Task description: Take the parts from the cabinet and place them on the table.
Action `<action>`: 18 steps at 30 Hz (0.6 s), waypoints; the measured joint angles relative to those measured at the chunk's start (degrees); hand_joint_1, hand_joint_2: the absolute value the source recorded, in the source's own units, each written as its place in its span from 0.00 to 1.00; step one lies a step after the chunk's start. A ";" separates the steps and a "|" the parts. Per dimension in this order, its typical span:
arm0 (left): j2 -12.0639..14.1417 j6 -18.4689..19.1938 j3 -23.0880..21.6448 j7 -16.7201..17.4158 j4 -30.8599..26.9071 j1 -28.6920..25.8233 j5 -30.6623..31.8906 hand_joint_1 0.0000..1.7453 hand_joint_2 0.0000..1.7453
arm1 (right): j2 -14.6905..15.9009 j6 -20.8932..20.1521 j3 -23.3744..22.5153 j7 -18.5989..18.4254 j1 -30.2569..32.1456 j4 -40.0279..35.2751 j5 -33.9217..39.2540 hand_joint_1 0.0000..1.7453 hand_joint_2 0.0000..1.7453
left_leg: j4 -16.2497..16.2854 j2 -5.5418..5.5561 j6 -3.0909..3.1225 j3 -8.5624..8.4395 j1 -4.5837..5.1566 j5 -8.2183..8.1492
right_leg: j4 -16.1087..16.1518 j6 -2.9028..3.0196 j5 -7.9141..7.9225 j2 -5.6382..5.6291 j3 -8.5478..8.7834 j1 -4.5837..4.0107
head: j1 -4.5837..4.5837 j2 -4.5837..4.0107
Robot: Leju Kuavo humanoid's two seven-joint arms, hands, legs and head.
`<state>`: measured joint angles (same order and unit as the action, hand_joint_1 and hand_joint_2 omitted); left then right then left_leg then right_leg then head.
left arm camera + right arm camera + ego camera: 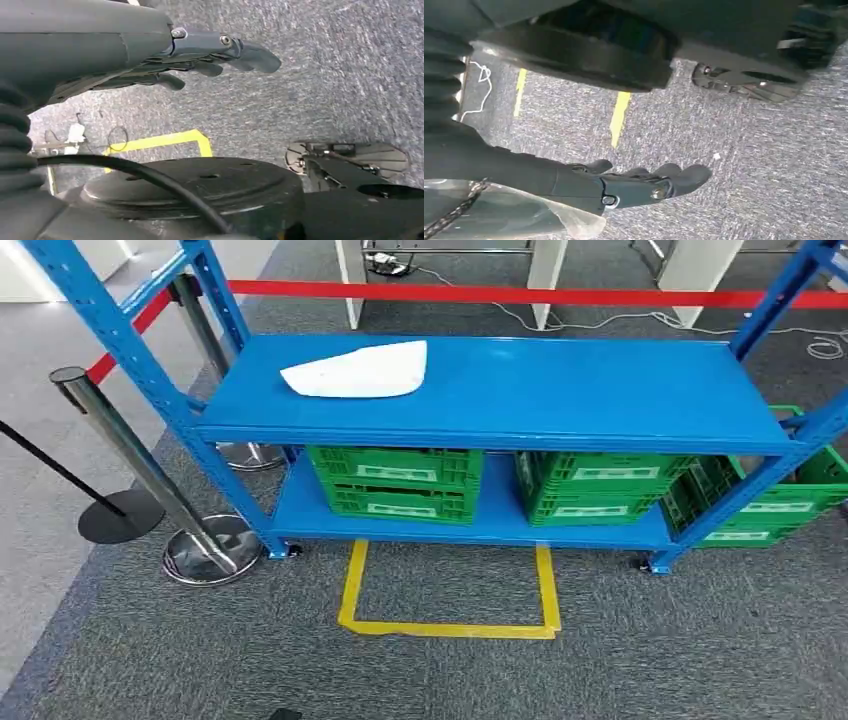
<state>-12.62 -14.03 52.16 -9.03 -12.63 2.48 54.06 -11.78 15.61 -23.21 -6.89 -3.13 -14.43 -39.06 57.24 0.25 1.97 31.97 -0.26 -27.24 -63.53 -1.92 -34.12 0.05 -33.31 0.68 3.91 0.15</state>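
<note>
Blue metal shelving rack (520, 390) is standing ahead on grey carpet (600, 650), uprights perforated, top cut off by the frame. White bagged part (358, 371), flat and rounded with one pointed end, is lying on the upper shelf, left of centre. Material hard to make out, looks like soft plastic wrap.

Lower shelf is carrying stacked green slatted plastic crates: left stack (397, 483), middle stack (600, 487), each with pale label strips, writing too small to read. Third green crate stack (775, 502) is sitting at the right end, partly hidden behind the rack's post, cut off by the frame edge.

Yellow tape (447, 625) is marking an open square on the carpet just near of the rack. Chrome stanchion (150, 475) with round base is standing at left, red barrier belt (520, 294) running across the far side. White cables are trailing on the far floor.

Left robot hand (210, 60) is hanging over the carpet, fingers loosely extended and apart, grasping nothing. Right robot hand (644, 182) is also hanging over carpet, fingers stretched out, released, nothing in it. Crinkled clear plastic (574, 220) is showing beside the right wrist, edge cut off.
</note>
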 joint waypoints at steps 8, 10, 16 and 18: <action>2.24 2.50 -9.08 1.45 -3.56 -0.11 -9.94 0.00 0.00 | 2.52 -2.89 3.57 1.05 4.17 0.11 7.20 0.00 0.00 | 0.47 0.17 -0.79 -0.42 0.04 -0.63 | 4.85 -0.79 3.97 0.05 2.12 0.52 | -0.20 0.00; 3.07 3.11 -11.55 1.99 -4.44 -0.33 -12.58 0.00 0.00 | 2.78 -3.68 4.70 1.29 5.20 0.17 9.10 0.00 0.00 | 0.95 0.16 -1.47 -0.12 0.39 -0.77 | 5.40 0.28 3.83 -0.34 2.67 0.28 | -0.15 0.00; 4.81 5.10 -18.63 3.24 -5.29 -2.24 -20.25 0.00 0.00 | 4.07 -5.77 7.90 2.30 6.18 -0.59 14.54 0.00 1.00 | 9.98 0.06 -2.93 3.64 -0.05 -6.55 | 5.54 2.12 4.11 0.08 2.74 0.44 | 0.13 0.00; 5.23 5.77 -20.96 3.80 -5.25 -3.89 -22.84 0.00 0.00 | 4.74 -6.49 8.87 2.88 6.11 -1.70 16.39 0.00 1.00 | 18.26 0.06 -3.11 7.37 -0.09 -9.49 | 5.52 2.25 4.02 0.18 2.73 0.38 | 0.13 0.00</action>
<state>-7.39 -8.26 31.20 -5.23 -17.88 -1.42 31.22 -7.04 9.12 -14.34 -4.00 2.99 -16.13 -22.67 75.51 0.31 -1.14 39.34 -0.35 -36.74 -58.01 0.33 -30.10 0.23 -30.58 1.06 4.04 0.15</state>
